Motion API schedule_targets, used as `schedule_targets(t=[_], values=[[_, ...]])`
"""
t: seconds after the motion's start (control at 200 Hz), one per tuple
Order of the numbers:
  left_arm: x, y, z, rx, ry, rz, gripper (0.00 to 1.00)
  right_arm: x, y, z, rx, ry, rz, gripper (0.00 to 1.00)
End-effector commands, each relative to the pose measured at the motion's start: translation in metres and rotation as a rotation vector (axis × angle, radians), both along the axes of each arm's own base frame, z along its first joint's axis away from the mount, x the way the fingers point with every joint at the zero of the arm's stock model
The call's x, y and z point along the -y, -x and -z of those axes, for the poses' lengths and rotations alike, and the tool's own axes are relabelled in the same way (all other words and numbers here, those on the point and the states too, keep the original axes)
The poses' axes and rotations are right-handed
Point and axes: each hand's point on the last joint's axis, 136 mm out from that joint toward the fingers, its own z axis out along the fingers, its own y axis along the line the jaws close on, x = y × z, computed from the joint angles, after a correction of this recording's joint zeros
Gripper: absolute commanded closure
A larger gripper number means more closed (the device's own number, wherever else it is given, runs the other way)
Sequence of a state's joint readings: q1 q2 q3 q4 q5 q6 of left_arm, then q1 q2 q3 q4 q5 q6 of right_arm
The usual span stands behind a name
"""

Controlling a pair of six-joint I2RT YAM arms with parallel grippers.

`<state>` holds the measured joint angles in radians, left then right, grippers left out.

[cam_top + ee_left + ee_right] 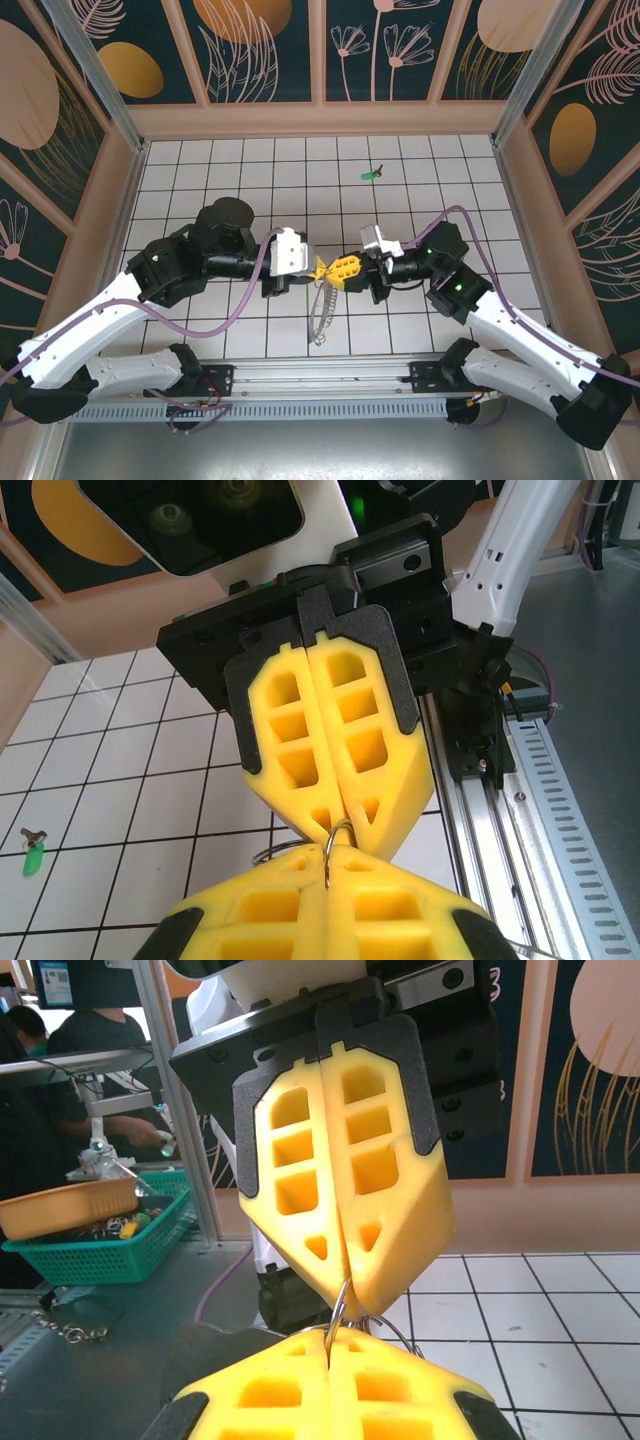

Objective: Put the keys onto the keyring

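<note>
A thin metal keyring hangs in a floppy loop below the two grippers, which meet tip to tip over the middle of the tiled floor. My left gripper is shut on its wire ring, with its yellow fingers pressed together at the bottom of the left wrist view. Facing it, my right gripper is shut on the same ring. One small green key lies on the far tiles, apart from both grippers. It shows again as the key at the lower left of the left wrist view.
Patterned walls close the floor in on three sides. A metal rail runs along the near edge between the arm bases. Beyond the cell, a green basket holds a tan bowl and small items.
</note>
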<state>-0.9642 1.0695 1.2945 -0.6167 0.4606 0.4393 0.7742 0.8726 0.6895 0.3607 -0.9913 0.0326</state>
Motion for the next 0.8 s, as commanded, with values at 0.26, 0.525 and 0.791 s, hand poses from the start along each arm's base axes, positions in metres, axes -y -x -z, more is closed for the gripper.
schedule_targets(t=[0.26,0.525,0.791], values=[[-0.001,-0.026,0.036,-0.037,-0.088,-0.086,1.0,0.013,0.034,-0.051,0.158,-0.157,-0.145,1.0],[-0.001,-0.028,0.039,-0.048,-0.092,-0.086,1.0,0.013,0.037,-0.054,0.176,-0.162,-0.175,1.0],[-0.001,-0.03,0.039,-0.053,-0.094,-0.091,1.0,0.009,0.039,-0.052,0.189,-0.145,-0.218,1.0]])
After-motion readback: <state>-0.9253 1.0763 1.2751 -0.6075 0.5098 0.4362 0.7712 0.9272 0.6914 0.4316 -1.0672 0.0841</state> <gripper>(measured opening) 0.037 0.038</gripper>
